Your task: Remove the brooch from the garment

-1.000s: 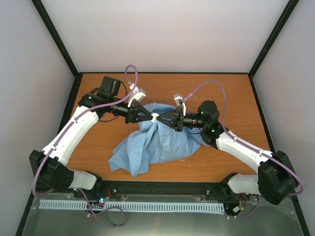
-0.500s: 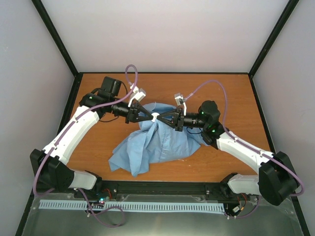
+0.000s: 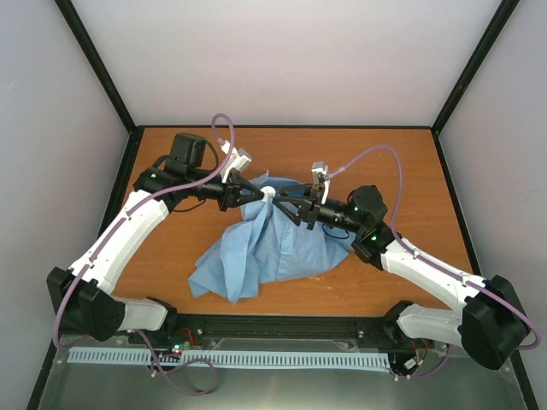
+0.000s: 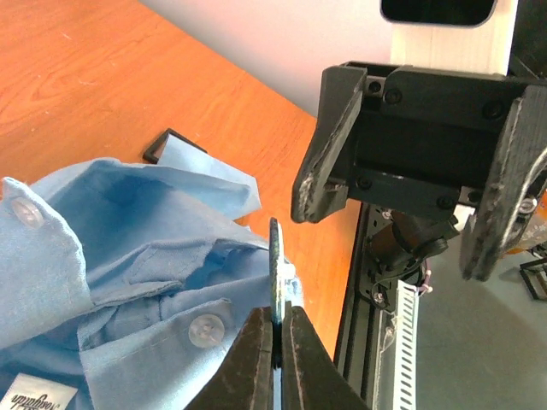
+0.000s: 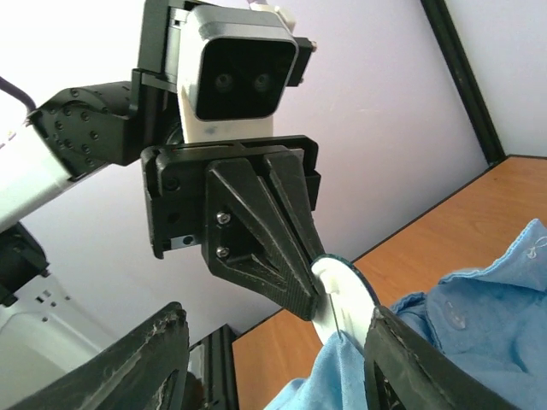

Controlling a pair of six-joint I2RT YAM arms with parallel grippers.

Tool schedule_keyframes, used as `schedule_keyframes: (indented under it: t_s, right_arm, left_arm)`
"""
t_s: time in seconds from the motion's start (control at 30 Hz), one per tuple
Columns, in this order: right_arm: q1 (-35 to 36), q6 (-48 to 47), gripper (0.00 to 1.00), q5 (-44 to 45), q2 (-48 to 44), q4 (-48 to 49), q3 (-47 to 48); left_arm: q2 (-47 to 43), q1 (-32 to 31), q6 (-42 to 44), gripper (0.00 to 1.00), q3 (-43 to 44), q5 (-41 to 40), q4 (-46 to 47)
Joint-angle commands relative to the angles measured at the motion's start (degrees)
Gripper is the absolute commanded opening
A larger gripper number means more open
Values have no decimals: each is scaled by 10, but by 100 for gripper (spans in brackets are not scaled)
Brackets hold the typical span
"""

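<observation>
Left gripper (image 4: 275,323) clamped edge-on on small round grey-blue brooch (image 4: 274,256), raised at the peak of the light blue thin-fabric shirt (image 4: 128,282). Fabric looks attached to it. Right gripper (image 5: 275,329) gaping beside that peak, holding nothing. Separation not done

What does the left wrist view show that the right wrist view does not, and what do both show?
Only left wrist: the label on the garment, and the brooch edge-on. Only right wrist: the left arm's camera and the brooch's pale round face. Both: the left gripper shut on the brooch, the open right gripper, the garment, the table.
</observation>
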Motion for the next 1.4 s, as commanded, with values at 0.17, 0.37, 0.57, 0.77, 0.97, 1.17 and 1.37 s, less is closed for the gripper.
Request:
schedule_keyframes:
  t_s: [0.17,0.37,0.57,0.77,0.97,1.17,1.37]
  right_arm:
    - [19,-12,51,58,22,52,-10]
    - [19,21,45,42,37,104,-23]
    - [19,38,38,45,52,118,-20]
    - [19,41,27,55,57,123,-19]
    - [24,39,20,79,56,116,-26]
    - [34,27,18,125,51,90,-28]
    - [36,32,33,135,47,87,-33]
  left_arm:
    - [-13,-2,-11,1,12,53,29]
    - [-15,-2,-13,1,16,80,22]
    - [-13,-3,-24,1,21,88,26]
    - [-10,-3,-27,1,24,90,25]
    - [-3,-3,-39,1,31,102,28]
    - [3,-3,-59,1,32,119,34]
    - [3,-2,-64,1,32,122,38]
